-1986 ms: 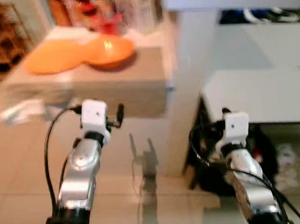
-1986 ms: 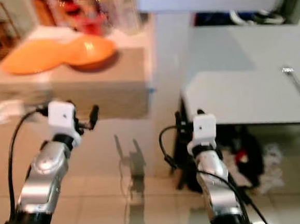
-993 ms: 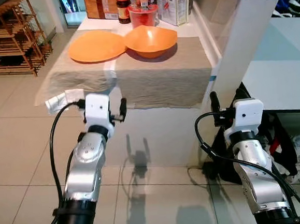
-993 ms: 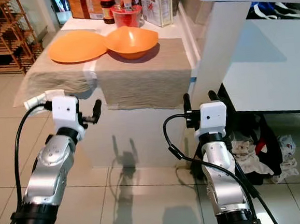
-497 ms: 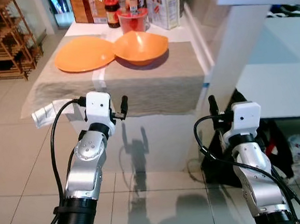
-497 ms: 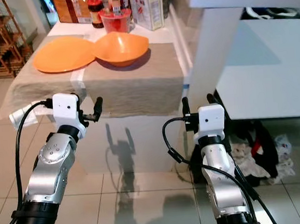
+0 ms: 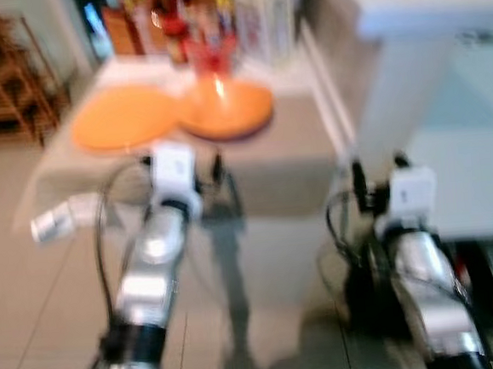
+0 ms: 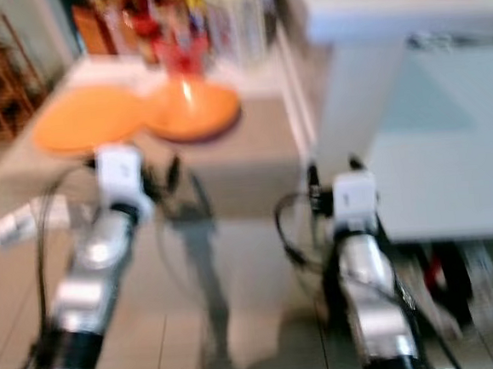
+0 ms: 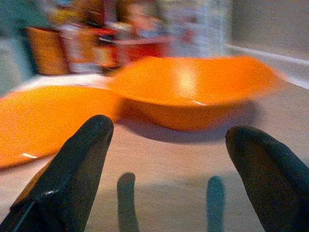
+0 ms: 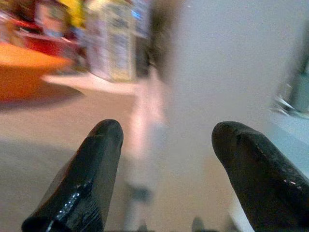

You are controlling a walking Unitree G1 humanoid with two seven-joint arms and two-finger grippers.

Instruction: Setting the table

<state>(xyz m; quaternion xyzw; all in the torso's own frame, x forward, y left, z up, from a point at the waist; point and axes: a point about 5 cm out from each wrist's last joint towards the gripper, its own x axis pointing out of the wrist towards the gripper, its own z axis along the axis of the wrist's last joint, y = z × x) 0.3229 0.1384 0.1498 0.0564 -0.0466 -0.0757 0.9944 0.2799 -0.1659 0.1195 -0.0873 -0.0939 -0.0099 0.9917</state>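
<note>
You're facing a low table (image 7: pixel 313 158) under a beige cloth (image 7: pixel 289 177); on it sit an orange plate (image 7: pixel 122 128), an orange bowl (image 7: pixel 226 111), and blurred, probably jars (image 7: pixel 191 18).

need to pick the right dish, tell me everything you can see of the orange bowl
The orange bowl looks like glossy plastic, wide and shallow with a wavy rim, upright and apparently empty. It sits on the beige cloth covering the counter, beside the flat orange plate; whether their rims touch is unclear. Blurred jars and cartons stand behind it. The left end effector, fingers open, points at it without touching.
</note>
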